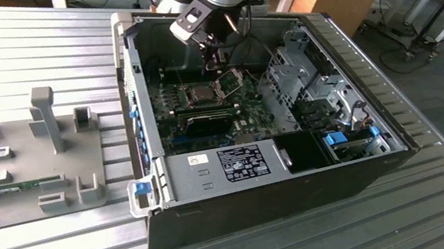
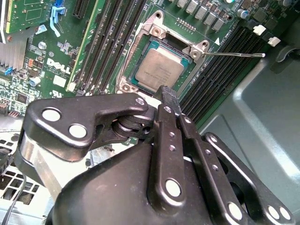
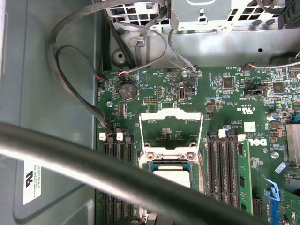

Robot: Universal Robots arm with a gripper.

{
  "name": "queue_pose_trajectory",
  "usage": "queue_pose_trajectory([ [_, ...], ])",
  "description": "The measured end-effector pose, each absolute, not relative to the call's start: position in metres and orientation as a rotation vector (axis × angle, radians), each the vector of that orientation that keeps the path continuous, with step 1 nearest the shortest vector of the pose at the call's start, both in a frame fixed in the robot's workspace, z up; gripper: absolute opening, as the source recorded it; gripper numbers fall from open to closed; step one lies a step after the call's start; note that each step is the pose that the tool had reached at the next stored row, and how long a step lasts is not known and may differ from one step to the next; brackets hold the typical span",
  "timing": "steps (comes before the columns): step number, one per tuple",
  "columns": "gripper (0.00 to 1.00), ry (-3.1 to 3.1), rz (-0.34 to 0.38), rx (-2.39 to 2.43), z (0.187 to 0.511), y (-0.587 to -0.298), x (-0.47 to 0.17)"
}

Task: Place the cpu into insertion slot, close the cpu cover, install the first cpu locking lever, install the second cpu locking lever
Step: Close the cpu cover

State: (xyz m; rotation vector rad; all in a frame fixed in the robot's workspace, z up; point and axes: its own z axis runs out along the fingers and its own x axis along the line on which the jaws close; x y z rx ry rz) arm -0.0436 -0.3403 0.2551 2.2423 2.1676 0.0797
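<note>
Already the cpu sits in the insertion slot, the cpu cover raised off it for access; the gripper, clenched empty, hovers just beside that slot

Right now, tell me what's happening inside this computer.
The robot arm's pincer hangs inside the open computer case, close above the motherboard. The cpu already lies in the insertion slot. The cpu cover is flipped open, not yet closed over it. A thin locking lever sticks out sideways, unlatched.
</note>
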Motion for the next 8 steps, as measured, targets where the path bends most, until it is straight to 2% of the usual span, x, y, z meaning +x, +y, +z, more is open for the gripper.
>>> queue_pose_trajectory([
  [8, 0.10, 2.167, 0.079, 2.242, 0.2551, -0.3404, -0.0402],
])
